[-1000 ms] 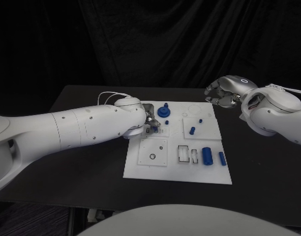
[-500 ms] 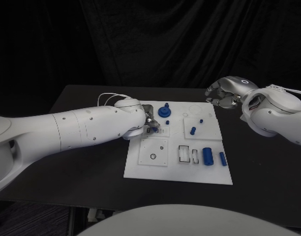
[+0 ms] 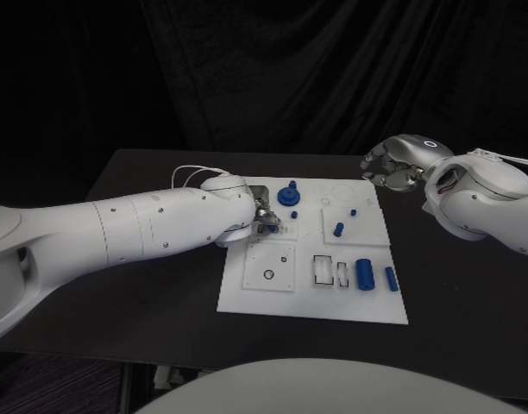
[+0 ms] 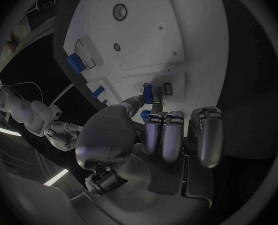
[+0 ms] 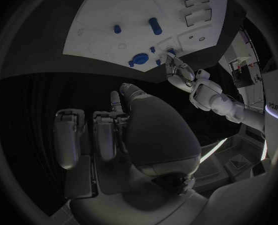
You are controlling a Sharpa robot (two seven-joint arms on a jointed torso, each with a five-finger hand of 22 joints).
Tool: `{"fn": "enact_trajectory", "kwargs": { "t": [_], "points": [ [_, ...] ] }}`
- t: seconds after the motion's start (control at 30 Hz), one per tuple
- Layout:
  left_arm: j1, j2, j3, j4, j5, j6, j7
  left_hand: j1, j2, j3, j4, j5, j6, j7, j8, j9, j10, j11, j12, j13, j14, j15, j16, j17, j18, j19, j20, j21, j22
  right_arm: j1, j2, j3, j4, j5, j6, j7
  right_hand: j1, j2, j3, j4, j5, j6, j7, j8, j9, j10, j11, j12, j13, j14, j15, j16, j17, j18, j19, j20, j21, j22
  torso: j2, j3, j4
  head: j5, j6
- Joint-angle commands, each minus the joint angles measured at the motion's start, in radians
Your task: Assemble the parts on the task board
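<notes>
The white task board (image 3: 314, 297) lies mid-table. My left hand (image 3: 264, 221) is low over its left edge and pinches a small blue part (image 4: 152, 94) between thumb and a finger, just above the board (image 4: 145, 35). A blue knob (image 3: 289, 196) stands at the board's far edge. A blue peg (image 3: 337, 229) lies in the middle, and a thick blue cylinder (image 3: 364, 272) and a thin one (image 3: 390, 277) lie at the near right. My right hand (image 3: 396, 162) hovers off the board's far right corner, fingers curled in, holding nothing.
The board has a square plate with a round hole (image 3: 268, 274) at its near left and rectangular slots (image 3: 323, 270) beside it. In the right wrist view the board (image 5: 133, 10) and my left hand (image 5: 176, 69) show ahead. Black table (image 3: 152, 293) surrounds the board.
</notes>
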Motion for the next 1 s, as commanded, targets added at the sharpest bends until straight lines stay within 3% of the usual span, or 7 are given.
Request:
{"fn": "enact_trajectory", "kwargs": {
  "t": [0.03, 0.43, 1.0],
  "points": [
    [-0.004, 0.003, 0.0, 0.002, 0.001, -0.007, 0.009, -0.009, 0.001, 0.006, 0.001, -0.006, 0.0, 0.002, -0.006, 0.0, 0.104, -0.003, 0.003, 0.263, 0.106, -0.006, 0.003, 0.263, 0.002, -0.005, -0.005, -0.006, 0.098, -0.003, -0.001, 0.001, 0.001, -0.003, 0.008, -0.021, 0.0, -0.005, 0.007, 0.001, 0.007, 0.006, 0.002, -0.006, -0.001, 0.104, 0.008, 0.003, 0.263, 0.106, 0.009, 0.003, 0.263, 0.0, 0.065, 0.008, -0.007, 0.242, 0.0, 0.0, -0.0005, 0.0, 0.0],
    [-0.005, 0.005, 0.0, -0.002, 0.001, -0.029, 0.025, -0.014, 0.004, 0.012, 0.006, -0.016, 0.002, 0.003, -0.013, 0.001, 0.104, -0.002, 0.003, 0.263, 0.106, -0.006, 0.003, 0.263, 0.002, -0.007, -0.004, -0.008, 0.095, -0.003, -0.001, 0.001, 0.0, -0.003, 0.013, -0.023, 0.0, -0.005, 0.008, 0.001, 0.007, 0.006, 0.002, -0.006, -0.001, 0.104, 0.008, 0.003, 0.263, 0.106, 0.009, 0.003, 0.263, 0.0, 0.064, 0.008, -0.008, 0.242, 0.0, -0.0011, -0.0005, 0.001, 0.0],
    [-0.011, 0.012, 0.0, -0.009, 0.001, -0.011, 0.024, -0.015, 0.006, 0.015, 0.006, -0.017, 0.003, 0.003, -0.014, 0.001, 0.104, -0.002, 0.003, 0.263, 0.106, -0.006, 0.003, 0.263, 0.003, -0.01, -0.004, -0.011, 0.092, -0.004, -0.002, 0.001, 0.001, -0.003, 0.024, -0.031, 0.0, -0.005, 0.008, 0.001, 0.007, 0.006, 0.002, -0.006, -0.001, 0.104, 0.008, 0.003, 0.263, 0.106, 0.009, 0.003, 0.263, 0.0, 0.064, 0.008, -0.008, 0.242, 0.001, -0.0006, -0.0008, 0.002, 0.0]
  ]
}}
